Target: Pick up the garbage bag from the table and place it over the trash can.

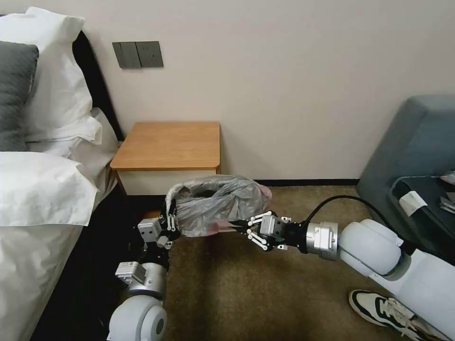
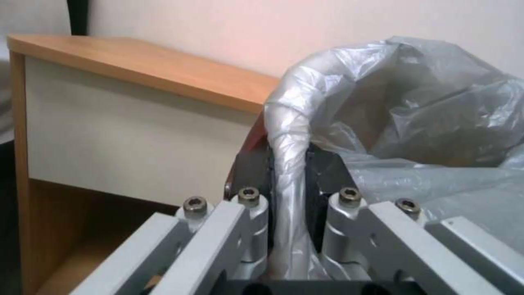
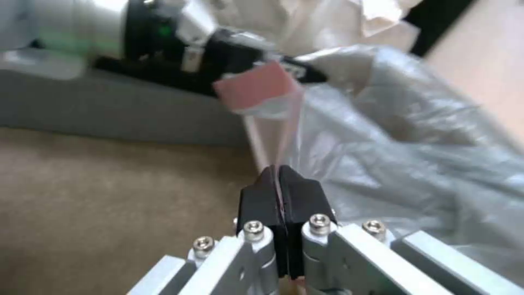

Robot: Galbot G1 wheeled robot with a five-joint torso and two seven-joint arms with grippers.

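Note:
The grey translucent garbage bag (image 1: 215, 203) is spread over a bin-sized shape on the carpet, just in front of the wooden table (image 1: 168, 144). The trash can itself is almost wholly covered; a curved rim-like tube (image 2: 289, 123) shows under the plastic. My left gripper (image 1: 169, 214) is at the bag's left side, its fingers shut on that plastic-wrapped edge (image 2: 286, 176). At the bag's right front my right gripper (image 1: 244, 228) is shut on the bag's pinkish-red edge (image 3: 276, 135), pulled taut from its black pads (image 3: 262, 196).
A bed with white linen (image 1: 42, 189) stands close on the left. On the right are a grey armchair (image 1: 412, 142) and a dark glass-topped table (image 1: 426, 199). A person's shoe (image 1: 379, 308) rests on the carpet beside my right arm. Open carpet (image 1: 237, 293) lies in front.

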